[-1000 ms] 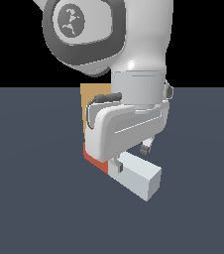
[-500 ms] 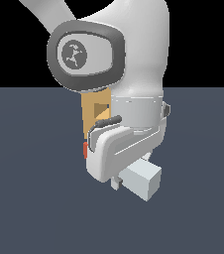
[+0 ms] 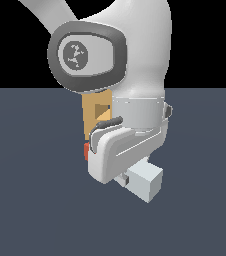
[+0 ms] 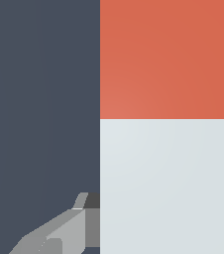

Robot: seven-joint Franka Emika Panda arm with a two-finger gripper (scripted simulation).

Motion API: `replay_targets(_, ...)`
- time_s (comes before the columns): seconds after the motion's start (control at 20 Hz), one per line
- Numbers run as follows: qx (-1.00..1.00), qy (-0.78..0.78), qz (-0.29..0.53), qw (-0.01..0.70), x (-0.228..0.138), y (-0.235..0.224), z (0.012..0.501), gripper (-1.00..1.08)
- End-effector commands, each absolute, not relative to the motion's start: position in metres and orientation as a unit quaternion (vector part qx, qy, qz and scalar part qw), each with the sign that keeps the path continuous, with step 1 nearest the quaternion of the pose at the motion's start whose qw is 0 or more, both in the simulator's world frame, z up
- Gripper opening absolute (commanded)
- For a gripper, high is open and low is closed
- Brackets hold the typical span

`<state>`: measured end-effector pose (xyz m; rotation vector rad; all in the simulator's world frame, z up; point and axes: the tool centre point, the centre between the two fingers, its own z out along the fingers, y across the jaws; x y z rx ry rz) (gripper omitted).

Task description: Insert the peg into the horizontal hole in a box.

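Peg [image 3: 144,181] insertion looks to be at the carry-and-align step: the arm's wrist housing [image 3: 127,152] hides most of the tan box [image 3: 94,114] behind it, leaving only a narrow strip of its face and part of its small square hole [image 3: 101,110] in sight. The gripper [image 3: 121,178] is clamped on the peg's white part, red-orange end toward the box. Next, that end needs lining up squarely with the hole.

Flat dark slate-blue floor [image 3: 35,200], tan box [image 3: 92,112] standing upright on it
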<state>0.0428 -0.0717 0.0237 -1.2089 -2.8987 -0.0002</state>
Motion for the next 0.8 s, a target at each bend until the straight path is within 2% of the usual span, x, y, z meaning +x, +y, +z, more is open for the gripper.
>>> replay_targets(0.0, -0.385, -0.923, 0.0, 0.0, 0.043, -0.072, 0.024, -1.0)
replay_targets(0.75, -0.463, -0.886, 0.0, 0.0, 0.02, -0.072, 0.039, -1.0)
